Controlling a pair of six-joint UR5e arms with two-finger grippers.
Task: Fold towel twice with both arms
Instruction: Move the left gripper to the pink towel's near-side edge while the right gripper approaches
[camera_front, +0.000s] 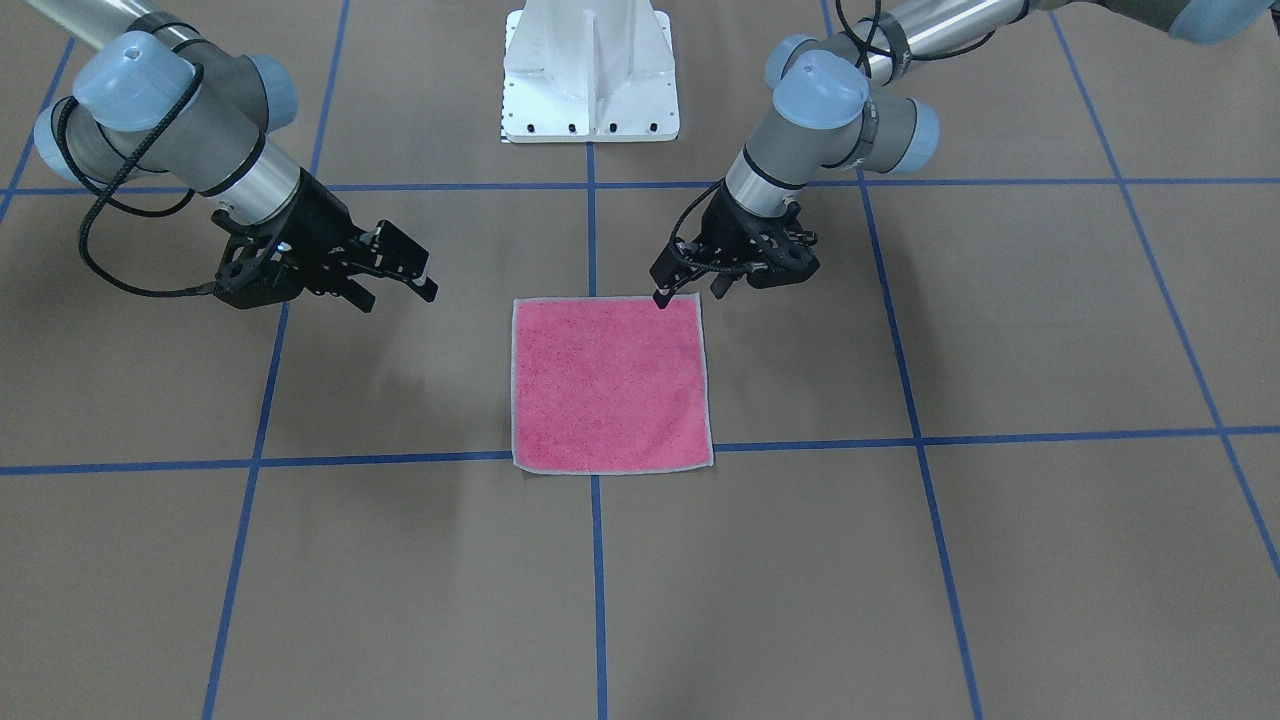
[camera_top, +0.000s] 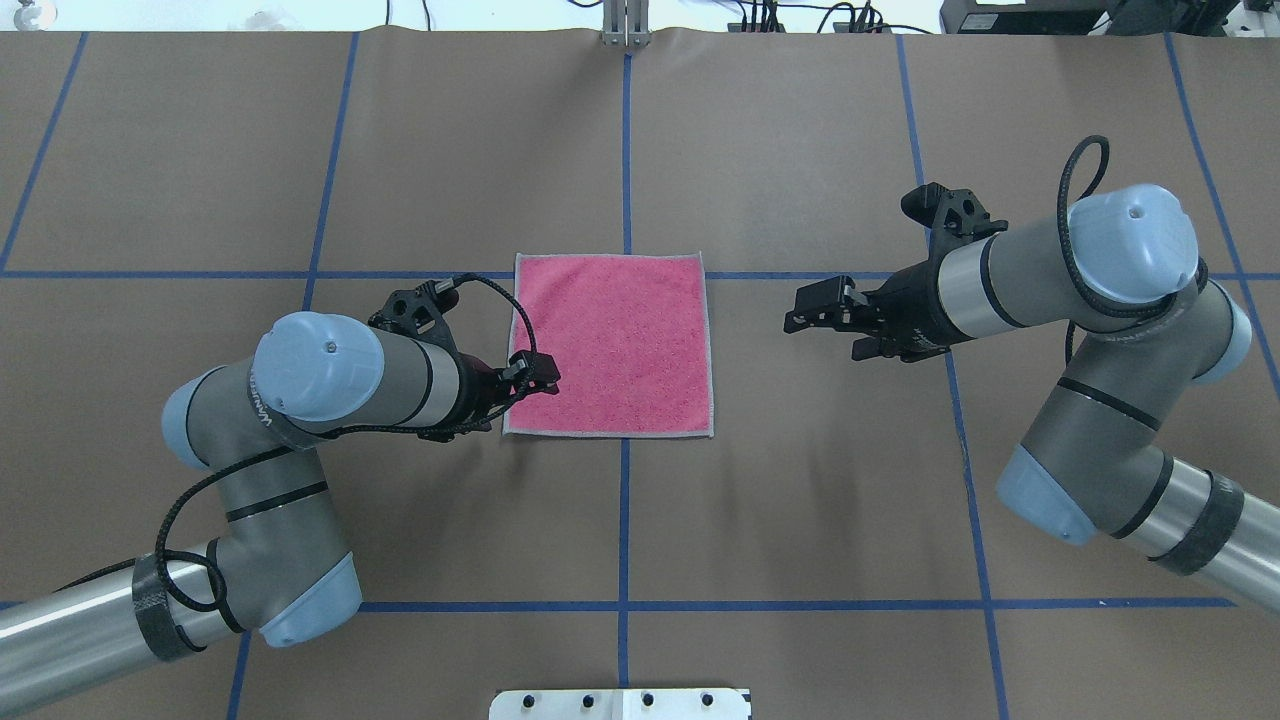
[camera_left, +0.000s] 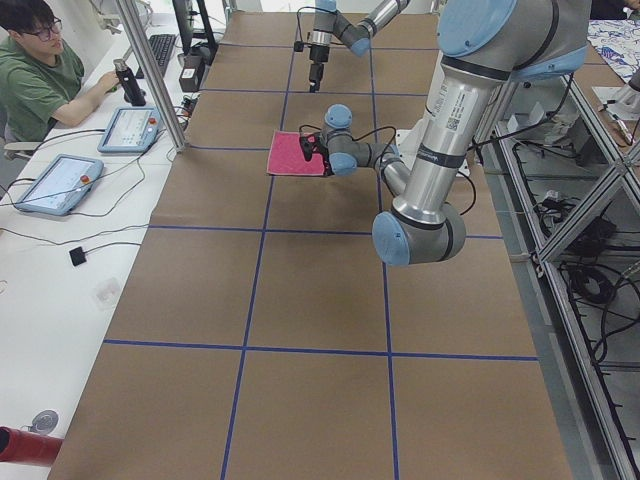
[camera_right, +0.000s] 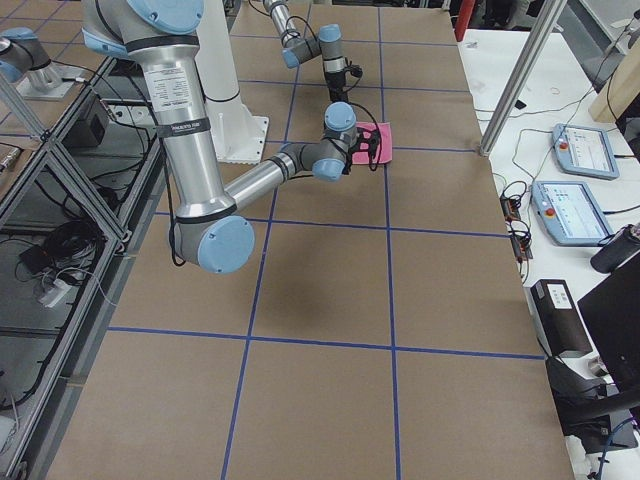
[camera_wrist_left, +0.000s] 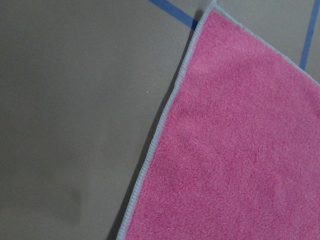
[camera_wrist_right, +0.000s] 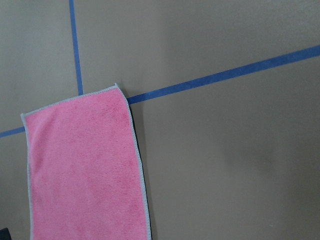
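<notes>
The towel (camera_front: 610, 385) lies flat and square at the table's middle, pink face up, with light grey edging; it also shows in the overhead view (camera_top: 612, 345). My left gripper (camera_front: 692, 292) is open and low at the towel's corner on the robot's side, with one fingertip (camera_front: 662, 297) at the edge; from above the left gripper (camera_top: 535, 372) overlaps the towel's left edge. My right gripper (camera_front: 398, 292) is open and empty, off the towel's other side and apart from it (camera_top: 815, 310). The wrist views show the towel (camera_wrist_left: 240, 150) (camera_wrist_right: 82, 165) and no fingers.
The table (camera_top: 800, 500) is covered in brown paper with a grid of blue tape lines (camera_top: 624, 520). The white pedestal base (camera_front: 590, 75) stands at the robot's edge. A seated operator (camera_left: 40, 80) and tablets (camera_left: 60, 180) are at a side table.
</notes>
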